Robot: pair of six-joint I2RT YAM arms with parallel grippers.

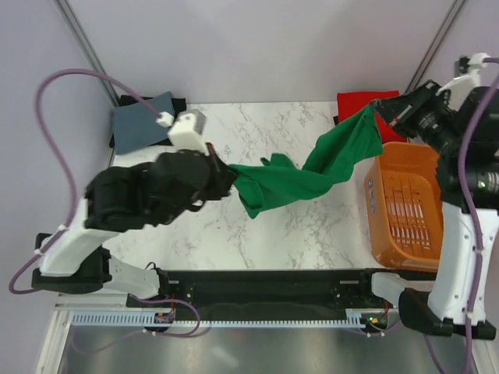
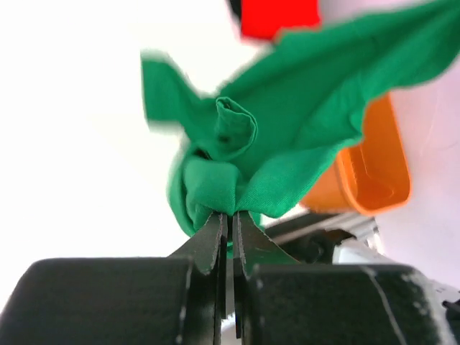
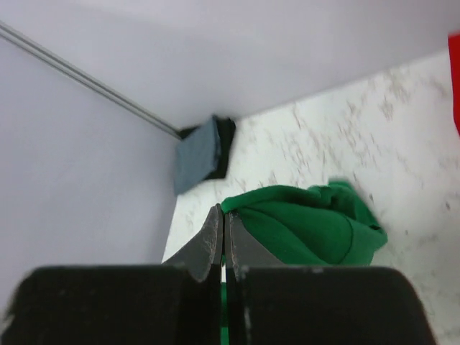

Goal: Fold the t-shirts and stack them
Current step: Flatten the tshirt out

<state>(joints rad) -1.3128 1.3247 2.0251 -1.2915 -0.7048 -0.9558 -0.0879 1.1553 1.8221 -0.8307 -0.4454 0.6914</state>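
A green t-shirt (image 1: 312,173) hangs stretched above the marble table between both arms. My left gripper (image 1: 222,173) is shut on its left end, where the cloth (image 2: 237,180) bunches just past the closed fingertips (image 2: 230,215). My right gripper (image 1: 380,113) is shut on the shirt's other end at the back right, above the basket; green cloth (image 3: 309,223) runs from its tips (image 3: 224,210). A red t-shirt (image 1: 360,103) lies at the back right corner, mostly hidden behind the green one and the right arm, and shows as a red patch (image 2: 279,17) in the left wrist view.
An orange slatted basket (image 1: 405,206) stands at the table's right edge, under the right arm. A grey-blue folded cloth (image 1: 143,121) on a dark pad lies at the back left corner, also visible as a grey cloth (image 3: 198,154) in the right wrist view. Purple walls enclose the back.
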